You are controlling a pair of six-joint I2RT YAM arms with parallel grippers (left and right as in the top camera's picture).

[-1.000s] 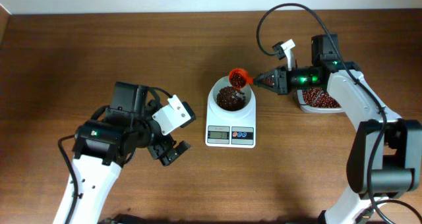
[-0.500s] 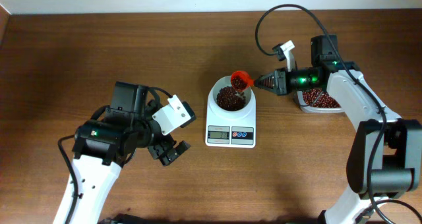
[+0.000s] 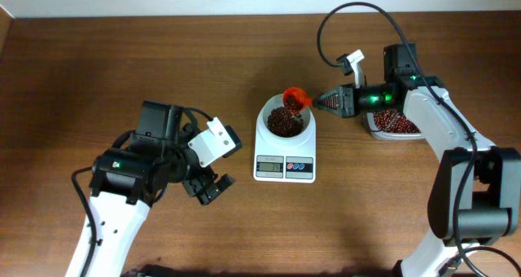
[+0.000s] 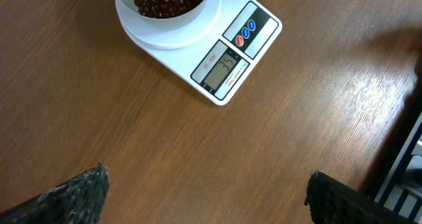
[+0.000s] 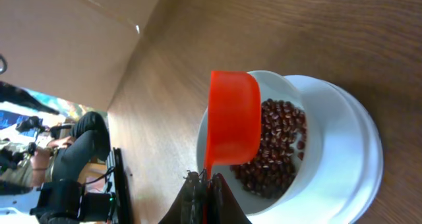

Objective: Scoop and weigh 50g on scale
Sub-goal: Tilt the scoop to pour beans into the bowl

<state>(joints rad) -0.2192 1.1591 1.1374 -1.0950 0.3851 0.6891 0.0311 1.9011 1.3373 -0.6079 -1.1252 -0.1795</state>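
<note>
Left wrist view: scale (image 4: 178, 36), display (image 4: 221, 66) digits apparently 34, smaller print illegible.

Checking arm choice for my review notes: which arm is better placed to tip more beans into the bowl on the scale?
Right. The right gripper grips the orange scoop over the bowl; the left gripper is open, empty, left of the scale.

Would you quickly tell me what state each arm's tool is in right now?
Left tool: open, holding nothing.
Right tool: closed on the handle of the orange scoop, above the bowl on the scale.
</note>
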